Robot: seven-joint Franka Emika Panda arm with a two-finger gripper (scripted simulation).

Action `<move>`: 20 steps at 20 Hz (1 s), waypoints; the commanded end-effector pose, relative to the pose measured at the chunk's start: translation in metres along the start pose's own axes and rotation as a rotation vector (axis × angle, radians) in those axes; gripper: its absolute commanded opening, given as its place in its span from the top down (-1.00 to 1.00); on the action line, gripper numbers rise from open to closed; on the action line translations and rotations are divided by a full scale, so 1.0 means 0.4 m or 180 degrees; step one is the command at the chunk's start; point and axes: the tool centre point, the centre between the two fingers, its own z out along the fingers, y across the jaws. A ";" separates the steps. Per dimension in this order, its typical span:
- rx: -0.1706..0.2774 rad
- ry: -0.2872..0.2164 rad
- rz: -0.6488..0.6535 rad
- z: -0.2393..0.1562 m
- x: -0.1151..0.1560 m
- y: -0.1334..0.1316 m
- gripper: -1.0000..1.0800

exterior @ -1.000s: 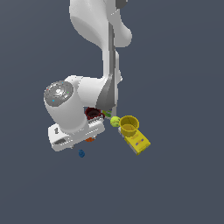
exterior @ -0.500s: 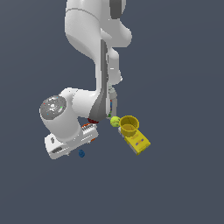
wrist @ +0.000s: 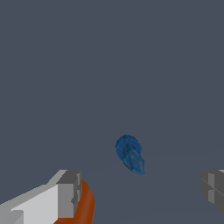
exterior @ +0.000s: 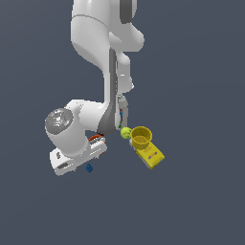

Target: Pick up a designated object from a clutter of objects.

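Below the wrist, the tiny blue item (wrist: 129,155) lies on the grey bench (exterior: 201,201), between the two fingertips (wrist: 69,194) of the gripper (wrist: 140,192), whose jaws stand wide with nothing held. Over the last second the arm has swung toward the exterior view's left and dropped lower, bringing the hand from near the blue piece to just over it. That suggests the reach is nearly finished and descent and closing remain. The orange cup (wrist: 81,205) sits right beside one fingertip, a possible snag. The yellow-green ball (exterior: 125,132), yellow cup (exterior: 141,136) and yellow box (exterior: 150,155) lie close together; open bench surrounds the far side
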 end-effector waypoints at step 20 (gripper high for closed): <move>0.0001 0.0000 -0.0009 0.107 0.000 0.001 1.00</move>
